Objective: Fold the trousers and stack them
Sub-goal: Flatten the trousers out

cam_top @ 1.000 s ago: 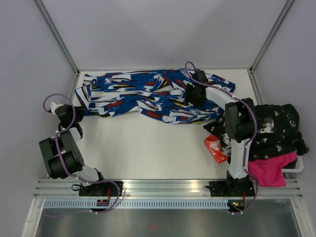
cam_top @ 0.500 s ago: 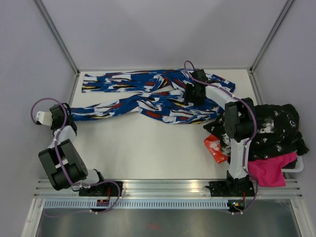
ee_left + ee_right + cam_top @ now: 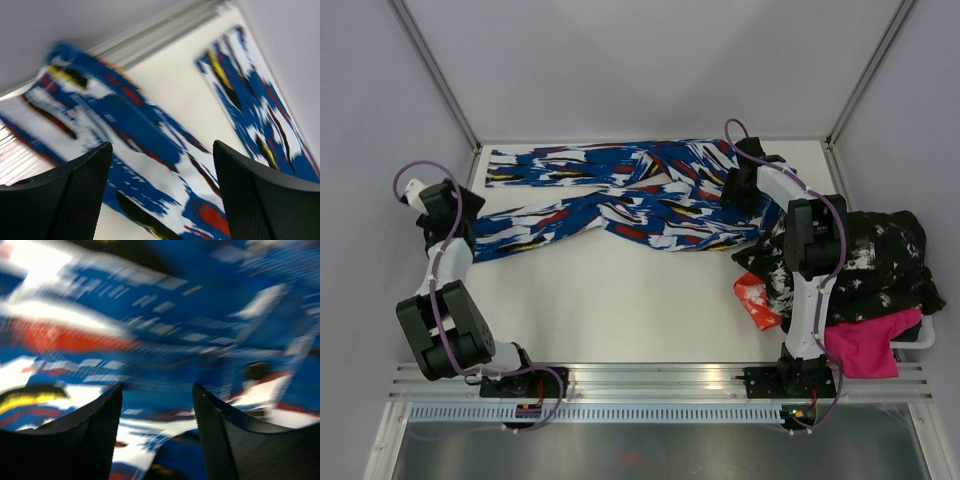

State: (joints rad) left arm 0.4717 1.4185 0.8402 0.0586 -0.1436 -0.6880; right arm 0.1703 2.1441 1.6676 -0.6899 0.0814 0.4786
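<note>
The trousers (image 3: 620, 195), royal blue with white, red, black and yellow splashes, lie spread along the back of the table, both legs running left. My left gripper (image 3: 450, 218) hovers open at the end of the nearer leg. In the left wrist view that leg (image 3: 145, 150) lies below the open gripper (image 3: 162, 192) and touches neither finger; the other leg (image 3: 250, 110) lies apart to the right. My right gripper (image 3: 738, 186) is over the waist end. The blurred right wrist view has its gripper (image 3: 156, 420) open close above the fabric (image 3: 165, 325).
A heap of other clothes sits at the right edge: a black-and-white garment (image 3: 880, 255), a pink one (image 3: 865, 348) and a red-orange piece (image 3: 757, 300), partly in a white basket (image 3: 923, 338). Walls and frame posts close in the back and sides.
My left gripper drew the nearer leg out straight to the left, then let it go and opened. My right gripper shifted to the right along the waist end.
</note>
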